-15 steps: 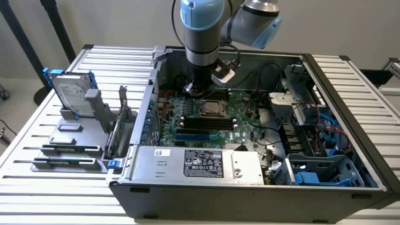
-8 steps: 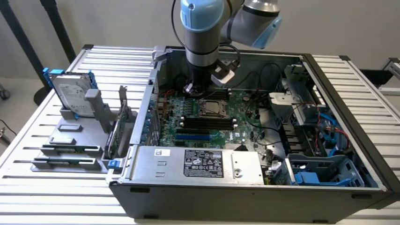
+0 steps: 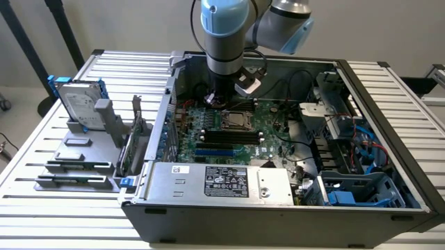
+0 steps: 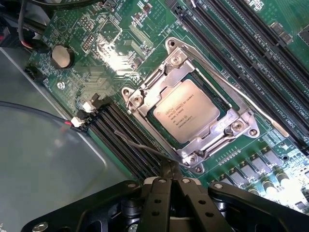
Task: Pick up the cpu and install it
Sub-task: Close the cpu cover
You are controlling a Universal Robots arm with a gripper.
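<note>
One arm (image 3: 224,31) reaches down into an open computer box (image 3: 278,208) that sits on a table (image 3: 389,83). The cpu (image 4: 188,116) is not in the pincer. It lies flat in its square holder on the green board (image 4: 96,63), shiny side up, with a silver metal frame (image 4: 169,58) all around it. I cannot tell if the frame is locked down.

The pincer (image 4: 169,166) is shut tight. Its two tips are pressed together and there is nothing between them. It hangs low over the board, just beside one corner of the frame and next to some long black slots (image 4: 120,130). I cannot tell if the tips touch the board.

Here is what could go wrong, I think. The shut tips make one hard point. If the arm drops or slides, that point could scratch the green board or knock the little parts on it. It could bump the frame and shake the cpu. If the cpu is not sitting quite straight, a push from above could hurt the tiny parts under it. The top of the cpu looks smooth, so it may be slippery to hold. The box walls are close, so the arm has little room to move sideways.

A hard drive (image 3: 76,101) stands well apart, outside the box.
</note>
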